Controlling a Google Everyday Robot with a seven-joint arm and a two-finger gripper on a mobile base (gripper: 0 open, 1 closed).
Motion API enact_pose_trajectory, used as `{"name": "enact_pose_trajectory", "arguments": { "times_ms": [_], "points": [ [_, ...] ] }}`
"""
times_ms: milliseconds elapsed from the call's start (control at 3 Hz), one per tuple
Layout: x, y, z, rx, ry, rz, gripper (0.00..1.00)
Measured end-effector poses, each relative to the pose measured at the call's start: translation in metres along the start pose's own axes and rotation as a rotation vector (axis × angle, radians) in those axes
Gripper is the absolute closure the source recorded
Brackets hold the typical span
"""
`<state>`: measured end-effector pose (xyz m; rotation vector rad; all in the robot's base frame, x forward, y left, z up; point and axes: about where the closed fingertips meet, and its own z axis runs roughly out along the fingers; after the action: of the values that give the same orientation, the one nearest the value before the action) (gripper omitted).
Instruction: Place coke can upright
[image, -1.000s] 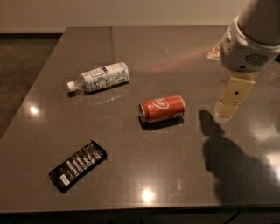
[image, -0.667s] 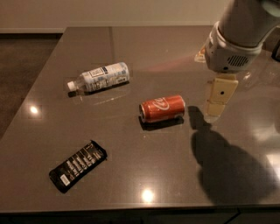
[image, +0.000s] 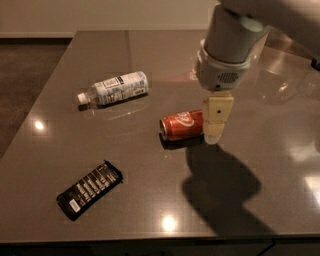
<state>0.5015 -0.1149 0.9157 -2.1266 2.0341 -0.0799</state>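
Observation:
The coke can (image: 181, 125) lies on its side in the middle of the dark table (image: 150, 200), its silver end facing left. It is red-orange with a white script logo. My gripper (image: 214, 131) hangs from the grey wrist at the upper right. Its cream finger (image: 216, 119) points down right at the can's right end and hides that end. I cannot tell whether it touches the can.
A clear plastic bottle (image: 116, 88) with a white label lies on its side at the upper left. A flat black packet (image: 89, 189) lies at the lower left near the front edge. The gripper's shadow falls on the table to the lower right.
My gripper has moved left, from well right of the can to directly at its right end. The can, bottle and packet have not moved.

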Motion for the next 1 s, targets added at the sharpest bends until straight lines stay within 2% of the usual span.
{"name": "enact_pose_trajectory", "arguments": {
  "times_ms": [333,667,1000],
  "points": [
    [-0.039,0.005,0.022,-0.039,-0.001,-0.076,0.00],
    [-0.059,0.009,0.036,-0.064,-0.004,-0.111,0.00],
    [-0.064,0.009,0.052,-0.083,0.006,-0.124,0.00]
  ]
}}
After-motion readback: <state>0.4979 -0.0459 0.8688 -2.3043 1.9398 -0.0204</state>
